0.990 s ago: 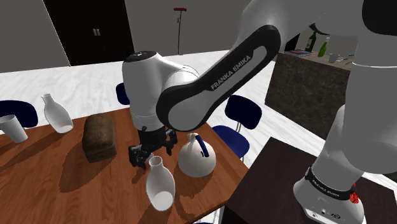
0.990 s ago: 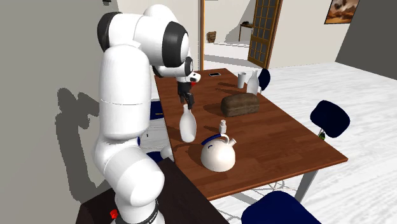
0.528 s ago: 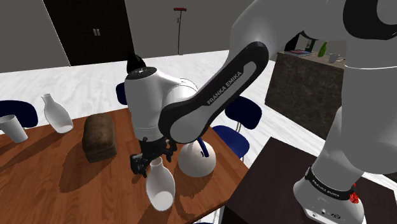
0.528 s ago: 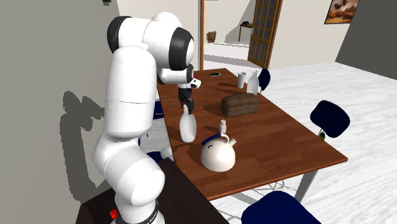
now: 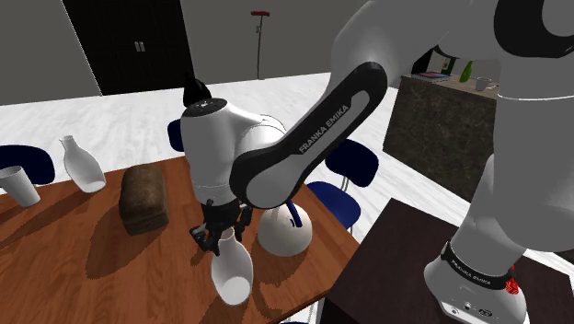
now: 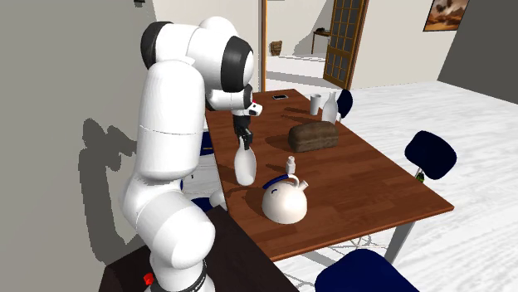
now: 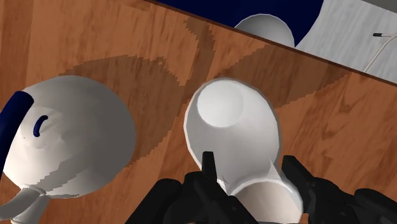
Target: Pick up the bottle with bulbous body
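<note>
Shoulder view, left to right: dark brown bread loaf (image 5: pixel 144 198) on reddish wooden table (image 5: pixel 55 267); plain white bulbous-bodied bottle (image 5: pixel 232 271) upright, all-black two-finger gripper (image 5: pixel 223 237) spread astride its neck; round white blue-handled jug (image 5: pixel 283 230) just beside. Step: grasping. Next: pinch neck, lift straight.
</note>
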Action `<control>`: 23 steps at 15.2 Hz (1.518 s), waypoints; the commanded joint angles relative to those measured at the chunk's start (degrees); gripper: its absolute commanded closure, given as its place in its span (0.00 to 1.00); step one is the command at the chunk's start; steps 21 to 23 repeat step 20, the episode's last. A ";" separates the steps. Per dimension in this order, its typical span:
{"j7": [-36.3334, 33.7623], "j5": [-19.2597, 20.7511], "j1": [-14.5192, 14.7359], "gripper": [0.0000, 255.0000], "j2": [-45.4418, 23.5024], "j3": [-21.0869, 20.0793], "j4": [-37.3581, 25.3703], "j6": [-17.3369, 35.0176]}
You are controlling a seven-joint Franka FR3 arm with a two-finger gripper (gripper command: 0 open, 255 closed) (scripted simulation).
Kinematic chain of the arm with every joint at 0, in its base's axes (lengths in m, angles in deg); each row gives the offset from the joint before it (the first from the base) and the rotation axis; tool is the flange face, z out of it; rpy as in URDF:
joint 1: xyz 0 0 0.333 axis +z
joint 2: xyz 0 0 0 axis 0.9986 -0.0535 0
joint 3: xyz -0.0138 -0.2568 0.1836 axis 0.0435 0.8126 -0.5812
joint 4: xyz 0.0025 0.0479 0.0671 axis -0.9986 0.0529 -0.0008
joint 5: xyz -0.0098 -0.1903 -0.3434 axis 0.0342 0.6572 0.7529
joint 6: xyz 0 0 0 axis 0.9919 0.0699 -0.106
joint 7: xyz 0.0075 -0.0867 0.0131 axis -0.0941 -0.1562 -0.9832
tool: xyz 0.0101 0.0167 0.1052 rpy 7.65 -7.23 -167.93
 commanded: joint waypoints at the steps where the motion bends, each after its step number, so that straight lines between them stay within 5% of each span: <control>1: 0.02 0.01 -0.01 1.00 -0.07 0.03 0.06 -0.01; 23: 3.75 -5.53 -1.62 1.00 6.89 -2.07 -3.93 -9.78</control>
